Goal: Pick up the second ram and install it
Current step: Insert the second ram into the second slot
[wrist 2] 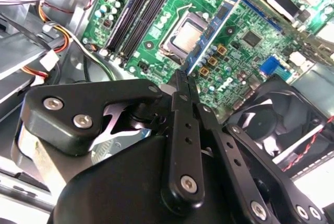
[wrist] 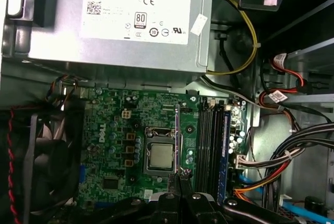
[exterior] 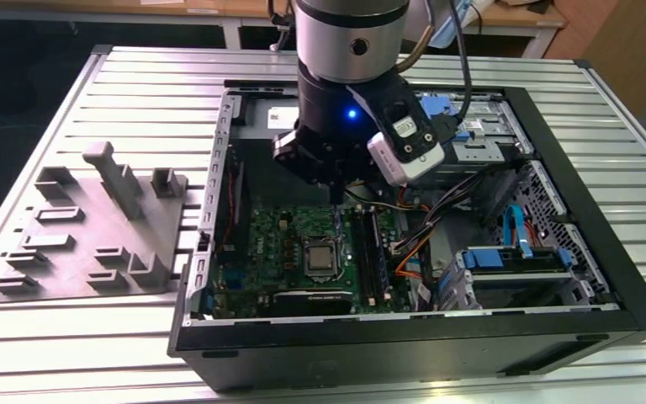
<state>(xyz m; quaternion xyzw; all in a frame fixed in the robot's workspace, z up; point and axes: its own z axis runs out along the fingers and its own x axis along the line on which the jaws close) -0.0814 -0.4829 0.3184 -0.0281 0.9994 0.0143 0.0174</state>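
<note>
In the exterior view, the grey plastic fixture tray (exterior: 87, 244) with upright pegs sits on the ribbed metal worktop (exterior: 132, 84), at nine o'clock from the open black computer case (exterior: 413, 345). Inside the case lies the broad green motherboard (exterior: 278, 252) with its square silver CPU (exterior: 320, 257).

The tool (exterior: 335, 192) hangs over the board, its fingers pinched shut on the second ram (wrist: 177, 135). This long, narrow, dark blue-green stick is held on edge and sits over the CPU's socket. In the second wrist view, the stick (wrist 2: 215, 36) reaches out from the closed tool (wrist 2: 181, 80).

The long black memory slots (exterior: 370, 252) lie at three o'clock from the stick, just beside it. We judge the stick is not yet lined up with any of them.

- **Missing the slot:** if the stick goes down from here, it would strike the socket frame instead of a slot.
- **Tilting:** the narrow pinch may let the stick tilt, so one end would seat first and jam.
- **Snagging:** the orange and black cables (exterior: 413, 244) at three o'clock from the slots could catch the tool.
</note>
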